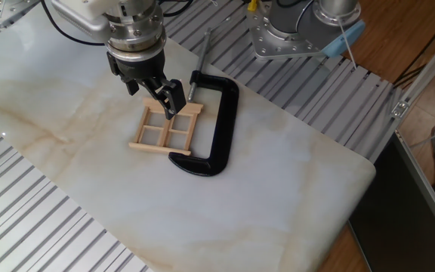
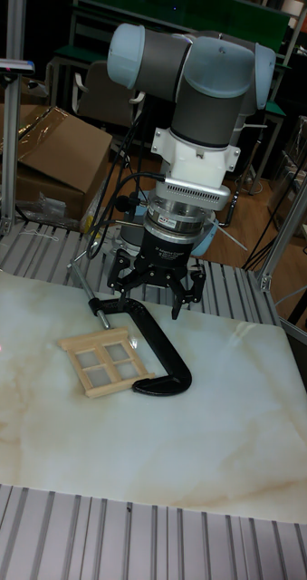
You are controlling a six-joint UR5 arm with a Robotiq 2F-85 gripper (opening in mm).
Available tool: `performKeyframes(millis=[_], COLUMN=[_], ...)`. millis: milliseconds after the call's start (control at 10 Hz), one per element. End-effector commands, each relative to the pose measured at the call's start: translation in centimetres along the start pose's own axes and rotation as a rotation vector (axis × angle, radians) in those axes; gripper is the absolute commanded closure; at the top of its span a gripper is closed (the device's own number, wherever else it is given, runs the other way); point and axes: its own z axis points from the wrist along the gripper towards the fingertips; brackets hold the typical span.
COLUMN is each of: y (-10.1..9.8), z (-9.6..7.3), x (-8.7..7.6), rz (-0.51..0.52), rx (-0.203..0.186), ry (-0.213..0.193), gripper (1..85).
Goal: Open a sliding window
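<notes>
The sliding window is a small pale-wood frame with crossbars, lying flat on the marble table top; it also shows in the tall fixed view. My gripper hangs open over the window's far edge. One dark fingertip overlaps the far bar in the fixed view; whether it touches is unclear. In the tall fixed view the gripper stands just behind the window, fingers spread and nothing between them.
A black C-clamp wraps the window's right side, its screw and lower jaw against the frame; it shows too in the tall view. Ribbed metal rails border the marble slab. My own base stands behind.
</notes>
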Motion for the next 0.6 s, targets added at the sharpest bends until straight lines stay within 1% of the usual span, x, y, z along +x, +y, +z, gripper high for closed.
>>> performKeyframes(millis=[0,100,500], y=[-0.66,-0.63,-0.61], z=[-0.43,-0.39,-0.43], x=[-4.6,-4.65,-4.55], rz=[0.026,0.027,0.028], rx=[0.032,0.038,0.043], ry=[-0.178,-0.177,-0.171], gripper=[85.0,85.0,85.0])
